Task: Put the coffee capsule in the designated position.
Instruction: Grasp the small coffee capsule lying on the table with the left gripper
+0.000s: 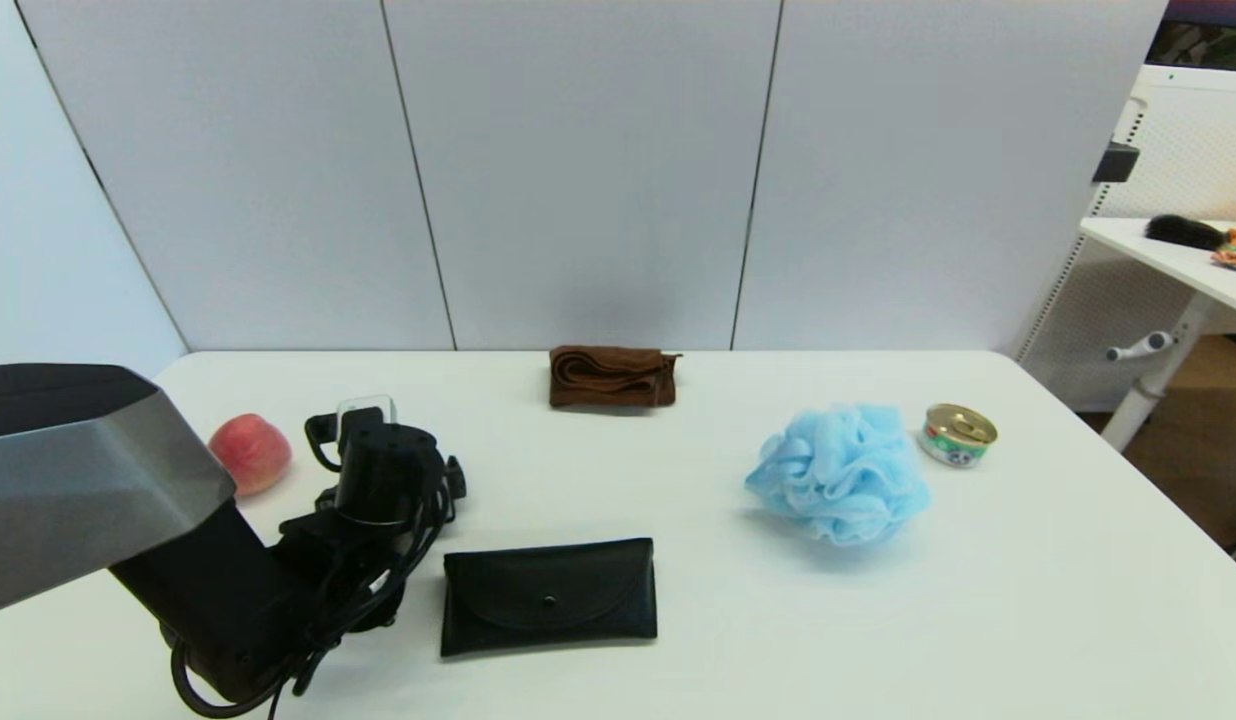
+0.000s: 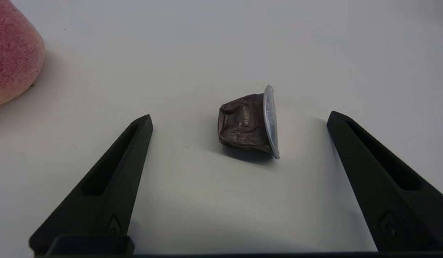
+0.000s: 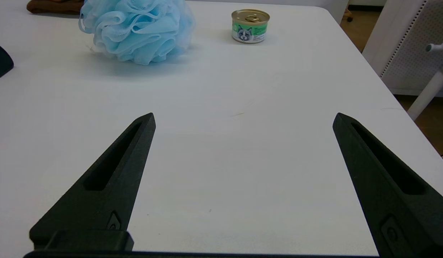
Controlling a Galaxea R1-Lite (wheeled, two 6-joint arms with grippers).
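Note:
The coffee capsule (image 2: 244,123), a crumpled dark brown pod with a silvery flat end, lies on its side on the white table in the left wrist view. My left gripper (image 2: 240,116) is open, its black fingers (image 2: 114,172) standing on either side of the capsule without touching it. In the head view the left arm (image 1: 378,480) points down beside the peach and hides the capsule. My right gripper (image 3: 243,116) is open and empty over bare table at the right. No mark on the tabletop shows the designated position.
A peach (image 1: 250,452) sits just left of the left arm. A black pouch (image 1: 548,597) lies to its right, a folded brown cloth (image 1: 610,376) at the back, and a blue bath puff (image 1: 840,472) and a gold-lidded can (image 1: 958,434) at the right.

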